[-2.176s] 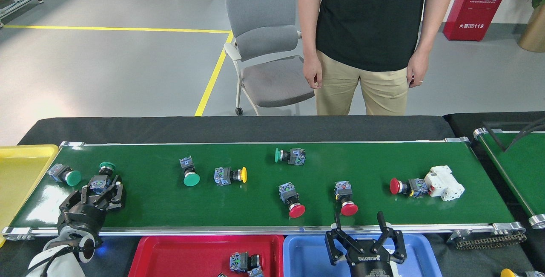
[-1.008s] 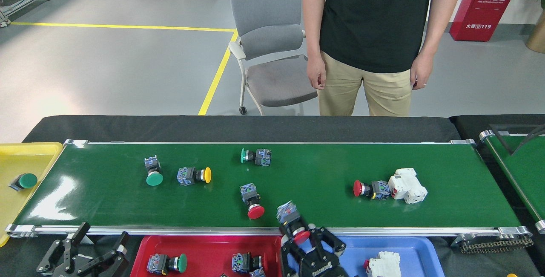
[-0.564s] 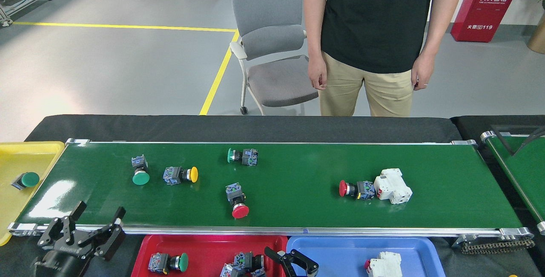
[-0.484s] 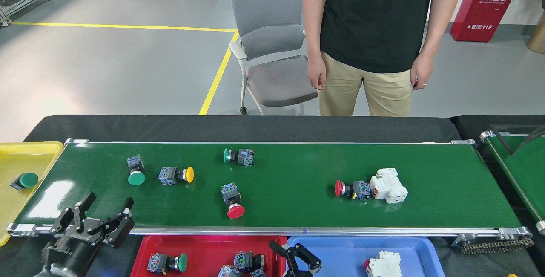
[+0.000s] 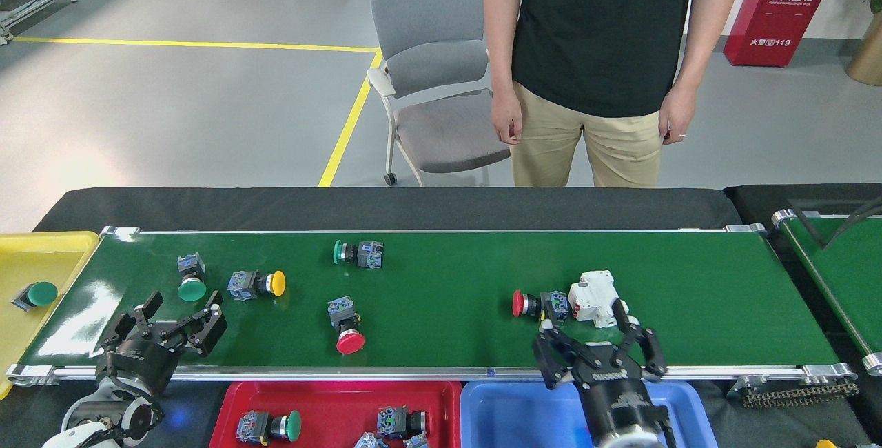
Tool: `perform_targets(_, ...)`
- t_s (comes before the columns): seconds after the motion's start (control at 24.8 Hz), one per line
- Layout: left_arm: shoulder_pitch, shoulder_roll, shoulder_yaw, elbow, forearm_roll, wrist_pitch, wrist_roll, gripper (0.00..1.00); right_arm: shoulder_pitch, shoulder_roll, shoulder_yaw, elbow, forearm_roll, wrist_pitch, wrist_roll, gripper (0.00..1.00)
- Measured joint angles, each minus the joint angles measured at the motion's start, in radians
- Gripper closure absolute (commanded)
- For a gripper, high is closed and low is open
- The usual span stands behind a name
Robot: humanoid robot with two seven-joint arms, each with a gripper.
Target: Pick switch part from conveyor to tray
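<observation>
While agape, right pincer point(image 5: 597, 336) sits beside white switch part point(image 5: 592, 298).

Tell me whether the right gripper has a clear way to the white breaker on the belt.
Probably yes. The right gripper is open just short of the white breaker, nothing between them, though a red-capped switch touches the breaker's left side.

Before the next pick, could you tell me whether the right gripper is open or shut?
Open: the right gripper has its black fingers spread and empty, just short of the white breaker block.
</observation>
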Motion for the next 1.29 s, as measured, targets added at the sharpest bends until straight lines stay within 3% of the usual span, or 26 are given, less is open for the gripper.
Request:
perform_targets(0.16, -0.065, 0.009, -0.046, 0.099, 0.0, 0.088, 0.019, 0.03, 0.064, -0.028, -0.001, -0.001, -0.021, -0.014, -0.063, 0.0)
perform_targets(0.24, -0.103, 0.016, -0.071, 0.167, 0.0, 0.14, 0.056, 0.1, 0.068, -0.028, -0.001, -0.002, -0.025, -0.028, -0.078, 0.0)
perform_targets(0.4, -0.222, 0.041, -0.143, 0.37, 0.0, 0.242, 0.14, 0.54, 0.068, -0.028, 0.0, -0.006, -0.026, -0.036, -0.084, 0.0)
perform_targets(0.52, -0.271, 0.049, -0.154, 0.468, 0.001, 0.267, 0.213, 0.72, 0.061, -0.028, 0.001, -0.006, -0.026, -0.039, -0.089, 0.0)
perform_targets(0.64, -0.272, 0.05, -0.156, 0.483, 0.002, 0.259, 0.243, 0.78, 0.003, -0.018, 0.013, 0.013, -0.026, -0.038, -0.068, 0.0)
perform_targets(0.85, -0.264, 0.05, -0.156, 0.479, 0.004, 0.216, 0.261, 0.83, -0.153, 0.014, 0.07, 0.151, -0.018, -0.029, 0.006, 0.0)
perform_targets(1.01, -0.165, 0.05, -0.156, 0.311, 0.004, 0.133, 0.282, 0.83, -0.219, 0.03, 0.088, 0.233, -0.016, -0.026, 0.021, 0.0)
perform_targets(1.29, 0.252, 0.055, -0.135, -0.262, 0.007, -0.24, 0.286, 0.81, -0.324, 0.062, 0.155, 0.372, -0.013, -0.021, 0.031, 0.0)
